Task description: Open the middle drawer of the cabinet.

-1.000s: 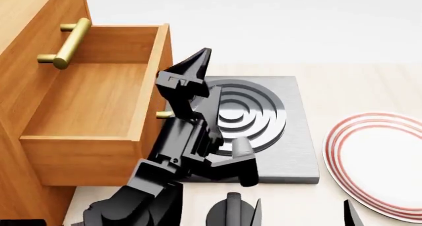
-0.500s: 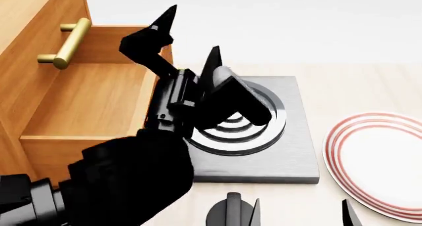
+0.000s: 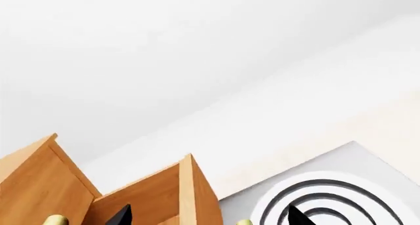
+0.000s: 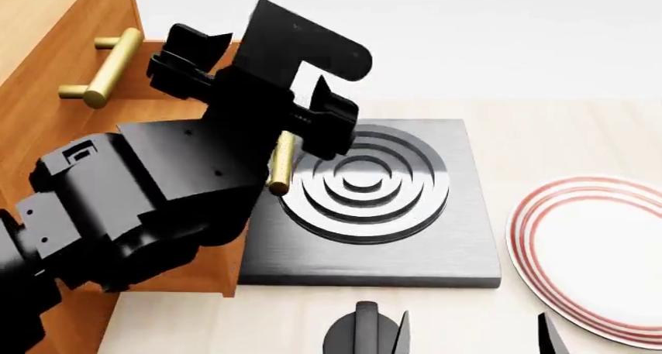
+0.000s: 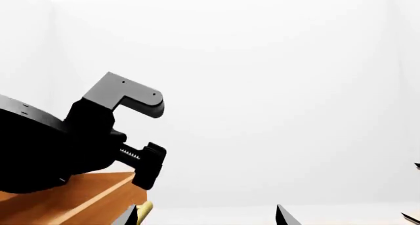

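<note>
The cabinet (image 4: pixel 46 29) stands at the left, with the top drawer's brass bar (image 4: pixel 104 67). The middle drawer (image 4: pixel 201 280) stands pulled far out, its brass handle (image 4: pixel 279 164) facing right. My left gripper (image 4: pixel 263 79) hovers over the drawer's front edge, open and empty; the arm hides most of the drawer box. In the left wrist view the fingertips (image 3: pixel 120 216) straddle the drawer front (image 3: pixel 189 195), apart from it. My right gripper (image 4: pixel 470 335) is open and empty at the bottom edge. It also shows in the right wrist view (image 5: pixel 206 217), beside the handle's end (image 5: pixel 145 210).
A grey square slab with raised concentric rings (image 4: pixel 460 245) lies right of the drawer front. A white plate with red rim rings (image 4: pixel 590 253) lies at the right. Both rest on a pale tabletop (image 4: pixel 559 137). A white wall is behind.
My left arm has risen and swung left, from beside the drawer front to over the open drawer. The drawer has stayed pulled out. The right gripper has not moved.
</note>
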{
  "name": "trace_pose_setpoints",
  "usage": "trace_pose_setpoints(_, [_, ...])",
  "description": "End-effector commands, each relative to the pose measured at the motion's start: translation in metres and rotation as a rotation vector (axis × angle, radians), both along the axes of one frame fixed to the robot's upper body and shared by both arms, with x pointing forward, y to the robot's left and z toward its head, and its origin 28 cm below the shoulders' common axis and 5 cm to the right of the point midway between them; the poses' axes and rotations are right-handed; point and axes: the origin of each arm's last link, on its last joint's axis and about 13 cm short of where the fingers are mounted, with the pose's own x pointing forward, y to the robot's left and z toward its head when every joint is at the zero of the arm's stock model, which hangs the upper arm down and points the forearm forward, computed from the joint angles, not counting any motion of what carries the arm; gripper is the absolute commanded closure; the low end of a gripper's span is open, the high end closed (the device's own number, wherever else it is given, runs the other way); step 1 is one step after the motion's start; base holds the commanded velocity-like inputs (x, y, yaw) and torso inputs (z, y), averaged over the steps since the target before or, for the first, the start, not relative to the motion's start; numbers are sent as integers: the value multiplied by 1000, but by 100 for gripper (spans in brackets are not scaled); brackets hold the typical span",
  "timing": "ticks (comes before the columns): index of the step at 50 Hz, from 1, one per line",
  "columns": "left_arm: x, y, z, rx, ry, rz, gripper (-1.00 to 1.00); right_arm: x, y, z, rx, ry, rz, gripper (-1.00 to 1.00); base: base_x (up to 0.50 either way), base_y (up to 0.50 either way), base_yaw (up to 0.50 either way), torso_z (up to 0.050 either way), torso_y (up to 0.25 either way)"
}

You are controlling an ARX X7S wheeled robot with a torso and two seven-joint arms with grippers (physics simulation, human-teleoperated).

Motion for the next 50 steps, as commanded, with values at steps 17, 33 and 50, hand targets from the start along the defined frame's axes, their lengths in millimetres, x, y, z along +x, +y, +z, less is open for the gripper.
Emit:
trace_pose_setpoints(17, [7,20,19,-299,284,71,-100,1,0,-1,-3,2,-4,-100,0,0,0,0,0])
trace_pose_setpoints(33, [11,25,18,-546,375,131,-100,2,1,-2,-9,5,1,-100,0,0,0,0,0])
trace_pose_setpoints(50, [7,26,8,-409,438,99,-100,2,1,-2,-10,5,1,-100,0,0,0,0,0])
